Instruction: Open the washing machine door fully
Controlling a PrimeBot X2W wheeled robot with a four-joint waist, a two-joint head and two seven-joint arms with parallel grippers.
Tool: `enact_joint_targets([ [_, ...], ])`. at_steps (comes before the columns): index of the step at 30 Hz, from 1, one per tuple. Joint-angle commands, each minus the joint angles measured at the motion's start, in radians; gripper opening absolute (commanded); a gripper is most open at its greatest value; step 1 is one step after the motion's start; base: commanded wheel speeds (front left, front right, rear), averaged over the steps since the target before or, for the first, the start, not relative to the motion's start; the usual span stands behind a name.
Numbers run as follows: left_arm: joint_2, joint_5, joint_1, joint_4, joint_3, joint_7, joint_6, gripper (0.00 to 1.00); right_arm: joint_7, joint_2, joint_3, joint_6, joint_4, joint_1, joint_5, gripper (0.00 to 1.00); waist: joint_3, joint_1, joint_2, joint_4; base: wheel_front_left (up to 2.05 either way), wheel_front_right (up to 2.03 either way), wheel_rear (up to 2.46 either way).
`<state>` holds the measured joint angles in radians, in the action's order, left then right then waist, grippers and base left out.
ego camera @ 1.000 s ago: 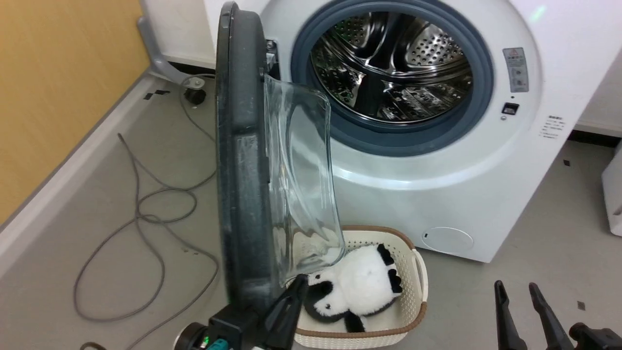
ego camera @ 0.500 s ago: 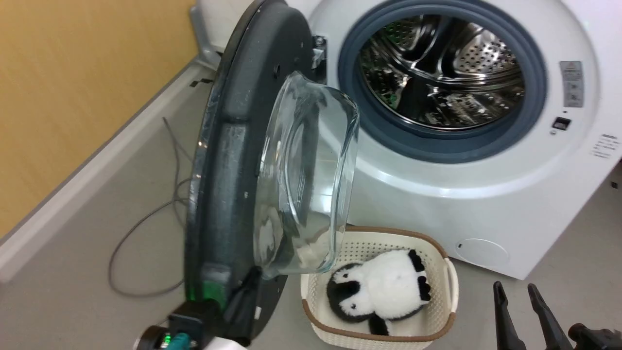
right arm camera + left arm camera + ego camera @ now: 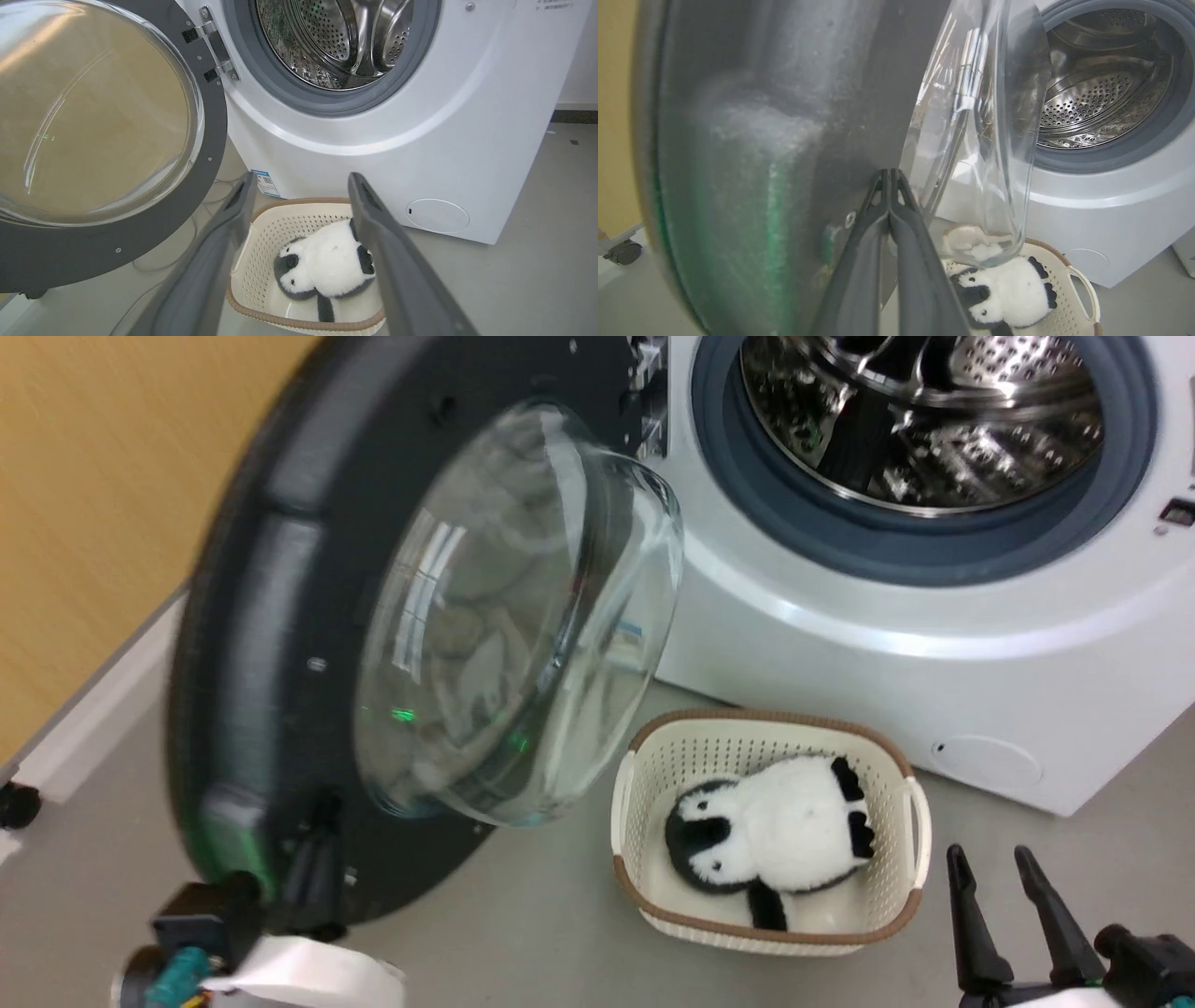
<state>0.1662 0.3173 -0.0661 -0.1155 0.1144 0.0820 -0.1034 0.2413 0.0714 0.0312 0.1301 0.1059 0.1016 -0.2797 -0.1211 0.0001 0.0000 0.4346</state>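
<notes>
The left gripper (image 3: 889, 175), fingers shut on nothing, is pressed tip-first against the inner face of the washing machine door (image 3: 280, 616), likely as a pusher, with the door found wide open at the left of the washing machine (image 3: 840, 644), while the right gripper (image 3: 301, 179) is parked empty, fingers spread.

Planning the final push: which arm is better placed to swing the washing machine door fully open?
Left, probably. The left gripper, jaws shut, looks pressed against the washing machine door, on its inner face near the lower rim; the right gripper hangs open, apart from it.
</notes>
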Motion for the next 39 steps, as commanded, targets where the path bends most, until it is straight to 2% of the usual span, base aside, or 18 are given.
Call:
enact_joint_targets([
  [1, 0.014, 0.010, 0.024, 0.007, -0.025, 0.013, -0.010, 0.00, -0.002, 0.013, -0.002, 0.001, -0.009, -0.023, 0.002, 1.00, -0.028, -0.0001, 0.0000, -0.002, 0.00, 0.00, 0.00],
  [6, 0.033, 0.052, 0.061, 0.037, -0.106, 0.050, -0.022, 0.00, -0.014, 0.037, -0.001, 0.001, -0.023, -0.046, -0.001, 1.00, -0.078, -0.0001, 0.0000, -0.016, 0.00, 0.00, 0.00],
  [10, 0.054, 0.107, 0.100, 0.081, -0.173, 0.067, -0.016, 0.00, -0.028, 0.056, 0.000, 0.001, -0.033, -0.056, 0.004, 1.00, -0.113, -0.0001, 0.0000, -0.027, 0.00, 0.00, 0.00],
  [15, 0.122, 0.127, 0.153, 0.143, -0.243, 0.075, -0.009, 0.00, -0.041, 0.073, 0.007, 0.001, -0.049, -0.070, 0.005, 1.00, -0.151, -0.0001, 0.0000, -0.040, 0.00, 0.00, 0.00],
  [27, 0.245, 0.186, 0.311, 0.351, -0.348, 0.090, 0.017, 0.00, -0.069, 0.089, 0.010, 0.001, -0.085, -0.097, 0.017, 1.00, -0.228, -0.0001, 0.0000, -0.079, 0.00, 0.00, 0.00],
  [33, 0.296, 0.202, 0.384, 0.464, -0.365, 0.108, 0.047, 0.00, -0.078, 0.099, 0.010, 0.001, -0.097, -0.103, 0.026, 1.00, -0.247, -0.0001, 0.0000, -0.090, 0.00, 0.00, 0.00],
  [39, 0.308, 0.196, 0.428, 0.544, -0.344, 0.126, 0.072, 0.00, -0.078, 0.097, 0.014, 0.001, -0.099, -0.104, 0.024, 1.00, -0.239, -0.0001, 0.0000, -0.092, 0.00, 0.00, 0.00],
])
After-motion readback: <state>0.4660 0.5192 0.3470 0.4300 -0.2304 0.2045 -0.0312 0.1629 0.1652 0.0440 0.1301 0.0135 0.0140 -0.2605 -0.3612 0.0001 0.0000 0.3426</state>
